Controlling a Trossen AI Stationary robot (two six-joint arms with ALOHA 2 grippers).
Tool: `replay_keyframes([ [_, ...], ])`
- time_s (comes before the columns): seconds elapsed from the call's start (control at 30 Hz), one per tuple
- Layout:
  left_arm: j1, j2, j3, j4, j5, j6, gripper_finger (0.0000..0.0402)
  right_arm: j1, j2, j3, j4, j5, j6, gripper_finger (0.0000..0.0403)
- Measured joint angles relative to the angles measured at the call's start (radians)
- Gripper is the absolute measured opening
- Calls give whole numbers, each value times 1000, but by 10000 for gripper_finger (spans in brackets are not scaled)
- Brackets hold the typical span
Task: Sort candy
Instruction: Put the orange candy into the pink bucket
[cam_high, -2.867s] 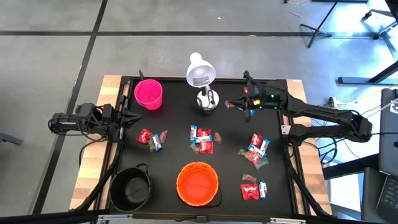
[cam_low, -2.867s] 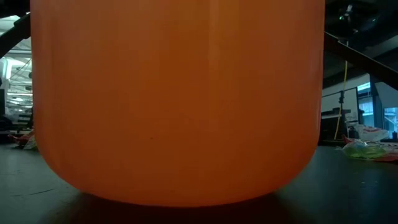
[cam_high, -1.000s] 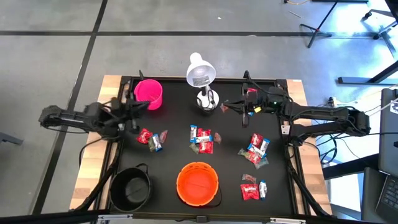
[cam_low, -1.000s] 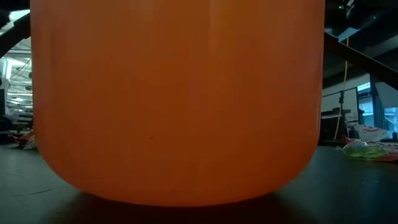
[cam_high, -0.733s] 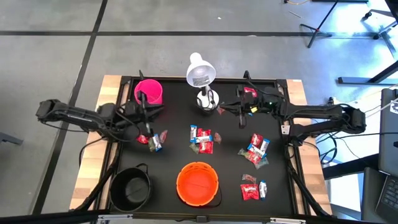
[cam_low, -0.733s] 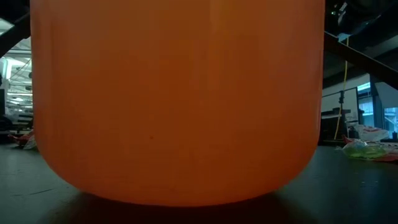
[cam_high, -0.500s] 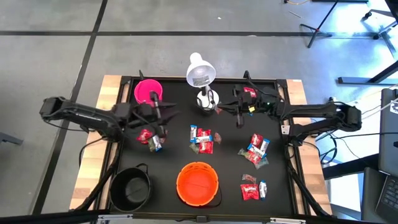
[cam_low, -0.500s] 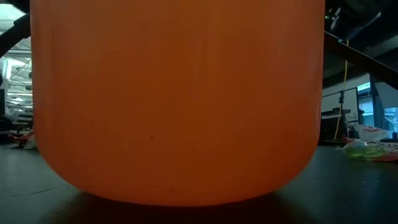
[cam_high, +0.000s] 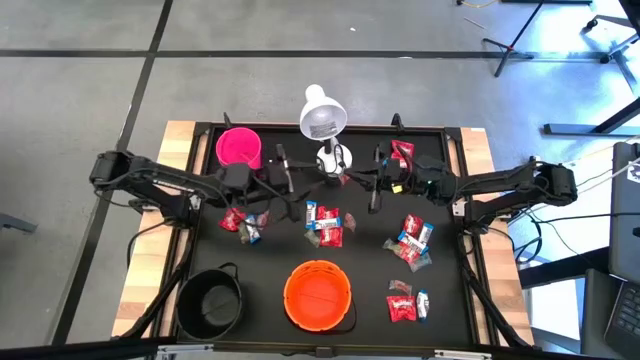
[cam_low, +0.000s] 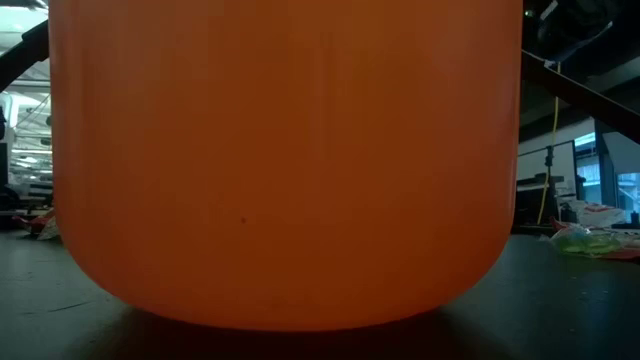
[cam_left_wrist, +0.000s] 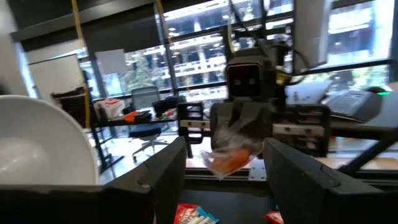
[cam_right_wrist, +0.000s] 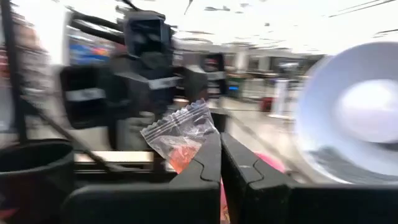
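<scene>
My right gripper (cam_high: 373, 187) hovers above the table just right of the white lamp's base (cam_high: 335, 160), shut on a small clear-wrapped orange-red candy (cam_right_wrist: 183, 140). My left gripper (cam_high: 288, 184) faces it from the lamp's left side, open; in the left wrist view that candy (cam_left_wrist: 231, 152) shows beyond its spread fingers, untouched. More candy lies flat on the black table in clusters: left (cam_high: 246, 223), middle (cam_high: 325, 226), right (cam_high: 410, 241), near right (cam_high: 407, 303). My right gripper pinches the clear wrapper by its lower edge (cam_right_wrist: 188, 163) between its two fingertips. The fingers lie about level, pointing toward the table's left. The rest of the wrapper sticks out past the fingertips, lifted clear of the table.
An orange bowl (cam_high: 318, 295) stands at the near middle and fills the low view (cam_low: 285, 160). A black bowl (cam_high: 210, 303) sits near left, a pink cup (cam_high: 238, 150) far left. The lamp's head (cam_high: 322, 115) hangs over the far middle.
My left gripper has travelled toward the table's right edge, past the pink cup to the lamp's base, and has opened. My right gripper has shifted toward the table's left with the candy, so the two grippers now face each other closely.
</scene>
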Motion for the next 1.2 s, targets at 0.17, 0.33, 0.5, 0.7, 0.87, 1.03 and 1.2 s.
replay_keyframes([
  [0.17,0,30,17,-6,-62,1,204,46,0,0,2,163,-69,0],
  [0.33,0,43,17,-3,-61,-29,204,56,8,0,12,216,-82,0],
  [0.5,0,81,17,5,-58,-54,204,62,49,31,9,257,-75,0],
  [0.7,0,107,17,21,-76,-66,204,80,129,120,-95,257,-91,0],
  [0.87,-1,107,17,7,-143,-77,204,80,168,168,-129,252,-106,0],
  [1.03,-4,106,17,-78,-225,-88,204,79,169,177,-154,262,-107,0],
  [1.2,-13,106,16,-105,-244,-101,204,79,169,177,-162,275,-109,0],
])
